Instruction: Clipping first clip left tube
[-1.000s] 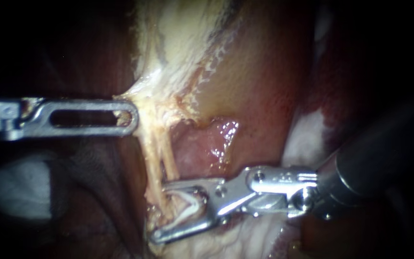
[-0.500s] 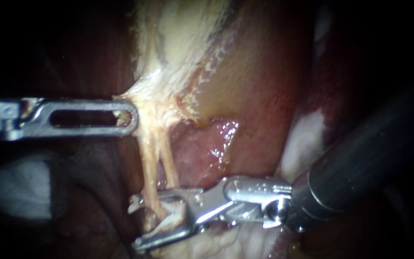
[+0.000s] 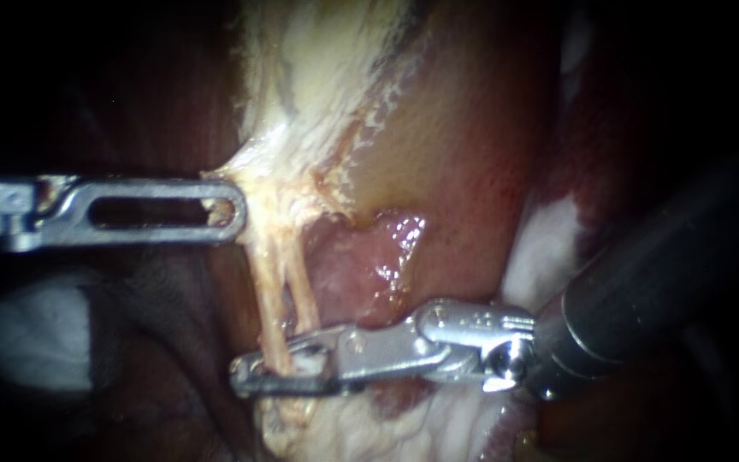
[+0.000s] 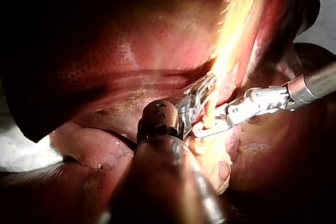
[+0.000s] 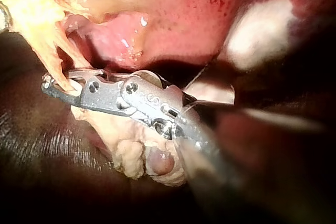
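Turned since half a second ago: jaws of right instrument, still open around left tube, white clip between. Left instrument closed on pale tissue at tubes' upper end. Tight clearance: liver close by, lumpy tissue just below jaws. Dark surround at both sides. Lower end of right tube hidden behind upper jaw.

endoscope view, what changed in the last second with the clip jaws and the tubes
The right instrument, silver and carrying a white clip, slid leftwards until its open jaws straddled the thin pale left tube, then turned; they are still open around it. The left instrument, with slotted silver jaws, stayed shut on the pale yellow tissue above the tubes.
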